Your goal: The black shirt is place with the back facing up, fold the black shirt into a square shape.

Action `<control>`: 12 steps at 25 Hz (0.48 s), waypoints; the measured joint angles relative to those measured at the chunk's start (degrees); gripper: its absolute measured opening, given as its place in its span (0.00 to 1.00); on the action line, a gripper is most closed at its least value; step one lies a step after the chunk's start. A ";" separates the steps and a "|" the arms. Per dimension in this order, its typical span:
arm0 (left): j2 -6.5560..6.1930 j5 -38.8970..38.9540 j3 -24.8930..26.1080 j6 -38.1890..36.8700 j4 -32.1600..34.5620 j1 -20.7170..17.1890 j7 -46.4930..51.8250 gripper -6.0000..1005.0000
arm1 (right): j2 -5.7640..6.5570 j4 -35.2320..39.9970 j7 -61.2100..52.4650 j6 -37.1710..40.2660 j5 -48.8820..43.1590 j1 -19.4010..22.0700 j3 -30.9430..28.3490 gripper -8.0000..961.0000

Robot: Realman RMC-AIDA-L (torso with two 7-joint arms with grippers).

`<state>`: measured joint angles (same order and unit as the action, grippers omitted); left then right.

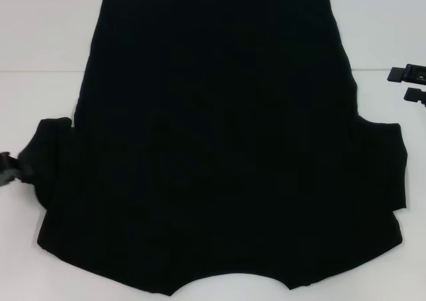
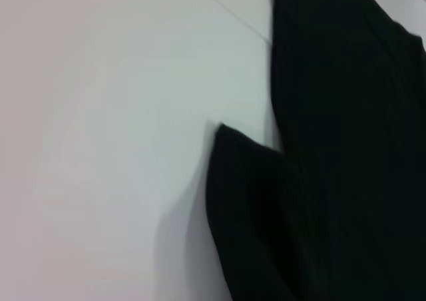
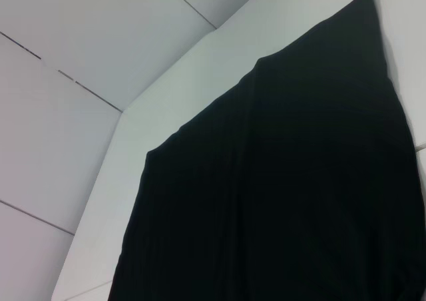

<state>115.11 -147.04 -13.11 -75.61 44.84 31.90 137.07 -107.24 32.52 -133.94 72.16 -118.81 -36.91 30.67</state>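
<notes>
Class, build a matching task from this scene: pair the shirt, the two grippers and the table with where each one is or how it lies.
Column one:
1. black shirt
2. left gripper
3. right gripper
4. white table

Column two:
A. at the shirt's left sleeve
B. off the cloth, beside the shirt's right edge
C. spread flat, with its sleeves folded in
D. lies under the shirt

Pairs: 1-C, 2-A, 3-B, 4-D
</notes>
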 joint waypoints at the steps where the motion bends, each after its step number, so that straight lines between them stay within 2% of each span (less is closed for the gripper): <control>1: -0.03 0.00 0.04 0.12 0.50 -0.06 0.28 0.02 | 0.01 0.00 0.00 0.00 -0.02 0.00 0.02 0.84; 12: -1.31 -2.21 0.63 2.88 4.31 0.08 3.39 0.02 | 0.33 -0.20 -0.19 0.04 -0.10 0.02 0.16 0.84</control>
<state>113.81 -149.25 -12.48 -72.72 49.15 31.98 140.46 -106.90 32.32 -134.13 72.20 -118.92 -36.88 30.83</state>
